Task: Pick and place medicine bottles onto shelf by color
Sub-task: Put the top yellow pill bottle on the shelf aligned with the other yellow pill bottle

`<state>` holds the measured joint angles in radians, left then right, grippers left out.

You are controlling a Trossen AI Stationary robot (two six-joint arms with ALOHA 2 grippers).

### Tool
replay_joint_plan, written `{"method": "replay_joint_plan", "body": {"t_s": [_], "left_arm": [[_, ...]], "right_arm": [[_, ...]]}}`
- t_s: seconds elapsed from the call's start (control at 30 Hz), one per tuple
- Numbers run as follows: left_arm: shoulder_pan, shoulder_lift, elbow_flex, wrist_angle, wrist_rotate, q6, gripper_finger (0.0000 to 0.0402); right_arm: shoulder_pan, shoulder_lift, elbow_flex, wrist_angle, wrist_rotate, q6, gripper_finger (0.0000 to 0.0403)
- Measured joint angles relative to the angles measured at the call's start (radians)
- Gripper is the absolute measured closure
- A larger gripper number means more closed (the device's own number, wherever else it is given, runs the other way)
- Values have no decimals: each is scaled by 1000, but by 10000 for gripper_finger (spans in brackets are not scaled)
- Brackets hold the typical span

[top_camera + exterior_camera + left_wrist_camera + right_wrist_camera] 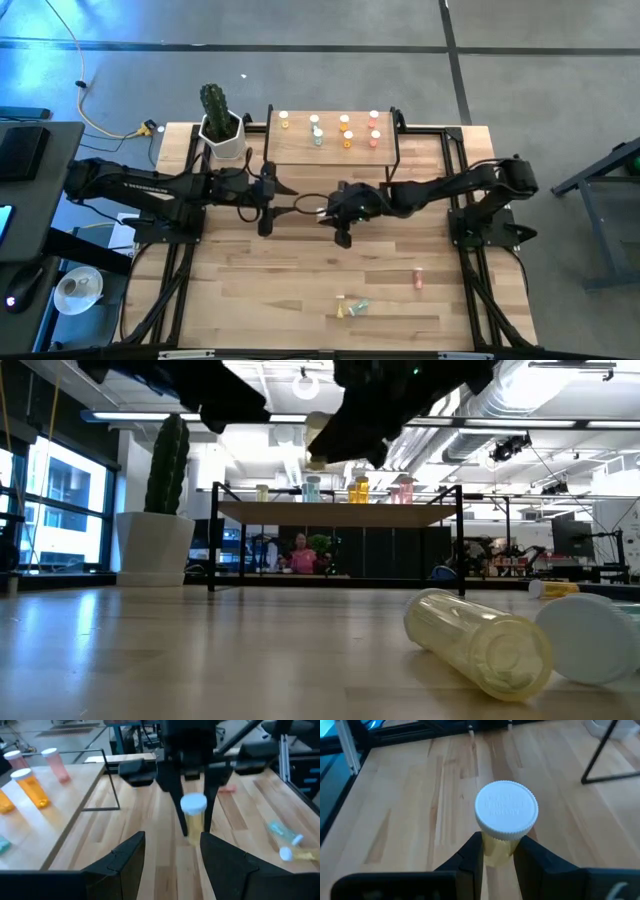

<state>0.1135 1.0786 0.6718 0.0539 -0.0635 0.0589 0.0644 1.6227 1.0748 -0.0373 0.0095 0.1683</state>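
My right gripper point(320, 211) hangs over the middle of the table, just in front of the shelf point(300, 155), and is shut on a yellow medicine bottle with a white cap point(506, 810). My left gripper point(172, 852) faces it from the table's left, open with nothing between its fingers; the bottle point(194, 812) is just beyond its fingertips. On the light-wood shelf stand yellow point(285, 121), green point(317, 135), orange point(345, 131) and pink point(375, 130) bottles on their bases, caps up. A pink bottle point(417, 278) and a yellow and a green one point(351, 308) lie on their sides near the front. My right gripper pinches the bottle's yellow body point(497, 851) just under the white cap, between its two fingers point(176, 800). The fingers come from the table's right, slanting down. The bottle stands about upright, cap on top, lifted clear of the table.
A cactus in a white pot point(222, 130) stands left of the shelf. In the low view the lying yellow bottle point(480, 645) and a white cap point(592, 638) fill the near right. Black frame rails point(470, 215) run along the table's sides.
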Motion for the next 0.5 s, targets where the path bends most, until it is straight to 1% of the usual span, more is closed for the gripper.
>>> {"method": "replay_joint_plan", "body": {"t_s": [0.13,0.27,0.4,0.5], "left_arm": [[14,0,29,-3,2,-64,222],[18,3,31,-5,33,-81,222],[18,21,33,0,36,-82,222],[18,40,33,10,36,-83,222]], "right_arm": [[-25,28,0,60,-18,-52,332],[-38,44,0,105,-29,-94,332],[-51,58,0,179,-57,-106,332],[-62,60,0,185,-60,-106,332]]}}
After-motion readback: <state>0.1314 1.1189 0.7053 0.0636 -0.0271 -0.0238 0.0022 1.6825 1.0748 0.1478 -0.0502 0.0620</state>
